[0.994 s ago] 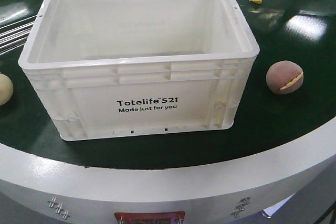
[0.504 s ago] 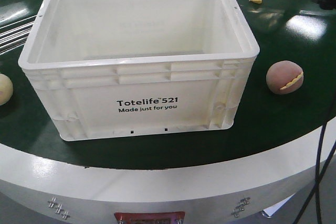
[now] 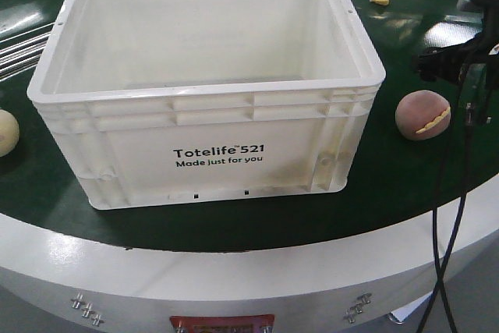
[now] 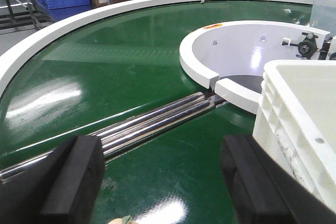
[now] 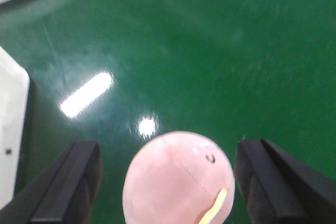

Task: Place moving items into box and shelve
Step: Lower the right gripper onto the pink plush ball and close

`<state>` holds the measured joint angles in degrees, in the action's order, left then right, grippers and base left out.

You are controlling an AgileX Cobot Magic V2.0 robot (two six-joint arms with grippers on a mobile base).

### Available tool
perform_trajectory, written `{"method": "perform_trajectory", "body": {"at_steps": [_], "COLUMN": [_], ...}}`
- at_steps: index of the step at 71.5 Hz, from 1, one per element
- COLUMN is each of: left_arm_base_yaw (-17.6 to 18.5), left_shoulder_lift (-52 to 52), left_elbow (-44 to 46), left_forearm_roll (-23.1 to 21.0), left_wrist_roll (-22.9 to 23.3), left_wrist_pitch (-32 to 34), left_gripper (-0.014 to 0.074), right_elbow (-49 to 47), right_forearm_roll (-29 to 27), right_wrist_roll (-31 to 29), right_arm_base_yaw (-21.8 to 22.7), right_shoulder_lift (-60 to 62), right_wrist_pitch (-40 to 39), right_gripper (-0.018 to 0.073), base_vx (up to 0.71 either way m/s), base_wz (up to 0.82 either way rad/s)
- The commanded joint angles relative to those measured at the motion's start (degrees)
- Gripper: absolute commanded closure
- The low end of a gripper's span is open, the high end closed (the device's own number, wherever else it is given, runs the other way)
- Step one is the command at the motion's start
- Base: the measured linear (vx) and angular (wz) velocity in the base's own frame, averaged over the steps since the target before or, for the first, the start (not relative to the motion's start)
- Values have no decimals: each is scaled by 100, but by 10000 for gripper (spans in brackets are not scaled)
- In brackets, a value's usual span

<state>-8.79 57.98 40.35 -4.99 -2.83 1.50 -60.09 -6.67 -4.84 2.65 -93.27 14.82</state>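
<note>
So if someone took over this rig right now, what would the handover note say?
Left gripper: open, holding nothing, over the green belt beside the white Totelife crate.
Right gripper: open. The pinkish-brown ball shows between its fingers in the wrist view, not gripped.
Cream-yellow ball: on the belt left of the crate, at the edge of the front view.
Done: nothing. The crate is empty and sits on the belt.
Left: grasp each ball, drop both into the crate, then shelve the crate.
</note>
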Motion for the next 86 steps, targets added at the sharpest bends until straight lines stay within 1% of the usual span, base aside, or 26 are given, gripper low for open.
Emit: {"method": "perform_trajectory", "body": {"at_steps": [1,12,25,37,42,47,52,53,54,65,86], "left_arm_base_yaw": [-3,-3,-3,-3,-3,-3,-3,-3,-3,-3,-3], "left_shoulder_lift": [-76,-76,-76,-76,-76,-76,-76,-76,-76,-76,-76], "left_elbow": [210,210,210,210,210,210,210,210,210,210,210], "left_forearm_roll": [-21,-21,-21,-21,-21,-21,-21,-21,-21,-21,-21], "left_wrist_roll": [49,49,49,49,49,49,49,49,49,49,49], "left_wrist_pitch": [530,530,530,524,524,524,524,524,524,518,500], "left_gripper": [8,8,8,8,8,8,8,8,8,8,8], "right_elbow": [-203,-203,-203,-203,-203,-203,-203,-203,-203,-203,-203], "right_forearm_roll": [-27,-27,-27,-27,-21,-16,-11,-11,-11,-9,-9], "right_wrist_roll": [13,13,17,17,17,17,17,17,17,17,17], "right_arm_base_yaw": [39,39,39,39,39,39,39,39,39,50,50], "right_shoulder_lift": [85,-135,-351,-511,-548,-581,-598,-598,-598,-598,-598], "right_wrist_pitch": [-320,-245,23,119,177,184,184,184,184,191,224], "right_gripper": [-5,-5,-4,23,62,133,238,274,287,573,574], "base_vx": [0,0,0,0,0,0,0,0,0,0,0], "base_wz": [0,0,0,0,0,0,0,0,0,0,0]}}
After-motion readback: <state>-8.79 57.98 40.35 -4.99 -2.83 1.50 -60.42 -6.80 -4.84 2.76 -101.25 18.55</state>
